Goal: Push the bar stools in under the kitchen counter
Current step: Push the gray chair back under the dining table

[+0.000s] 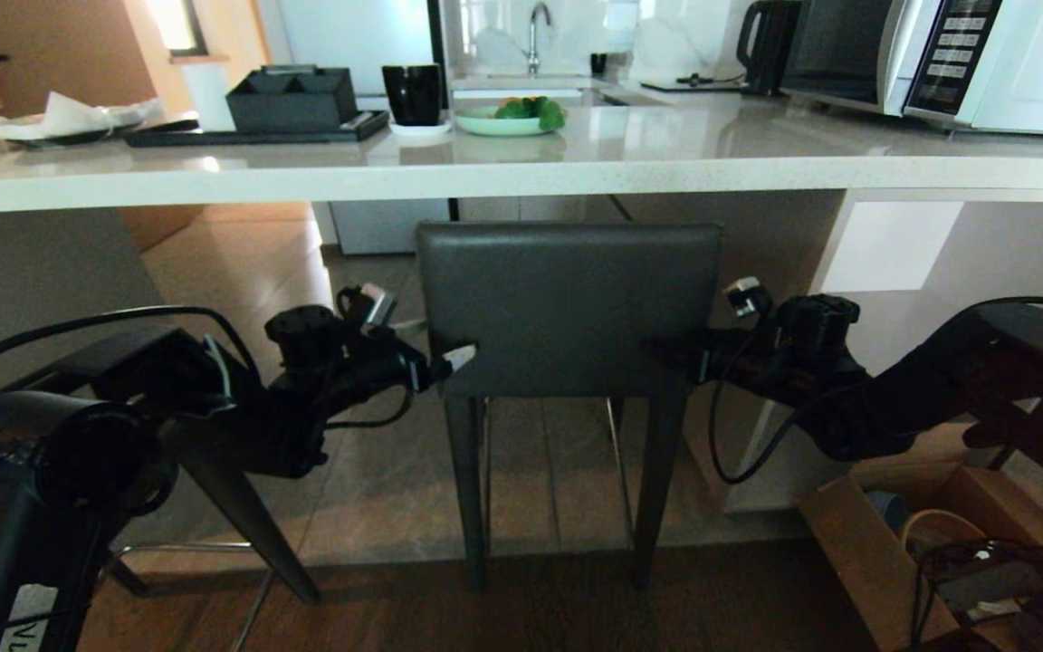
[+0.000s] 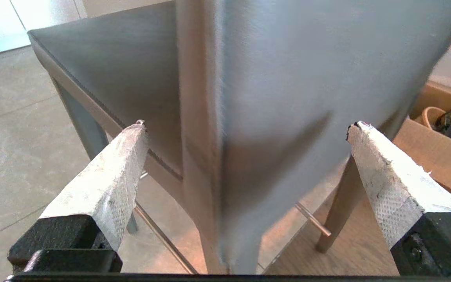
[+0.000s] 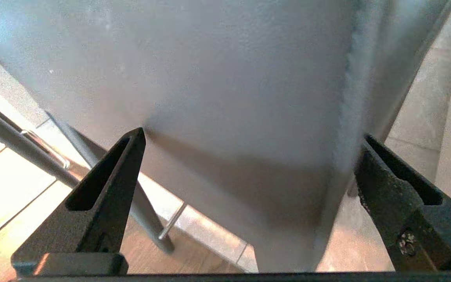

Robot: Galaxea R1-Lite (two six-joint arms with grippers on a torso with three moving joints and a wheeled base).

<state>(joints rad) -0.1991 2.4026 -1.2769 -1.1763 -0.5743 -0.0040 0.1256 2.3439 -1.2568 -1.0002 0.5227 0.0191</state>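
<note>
Both claws at the bar stool's backrest, push done, ready to back away.

We have the left claw [image 1: 449, 360] at the left edge of the bar stool [image 1: 567, 308] backrest and the right claw [image 1: 698, 355] at its right edge, both with jaws spread wide and gripping nothing (each wrist view shows the leather between the fingers). The stool stands on the floor, directly ahead of us, its backrest just below the tabletop [image 1: 521, 163] edge and its seat already tucked under. We judge the next move calls for drawing both claws back from the stool, leaving it where it is. The stool's seat points away from us, toward the counter; its long axis stands upright, legs vertical.
</note>
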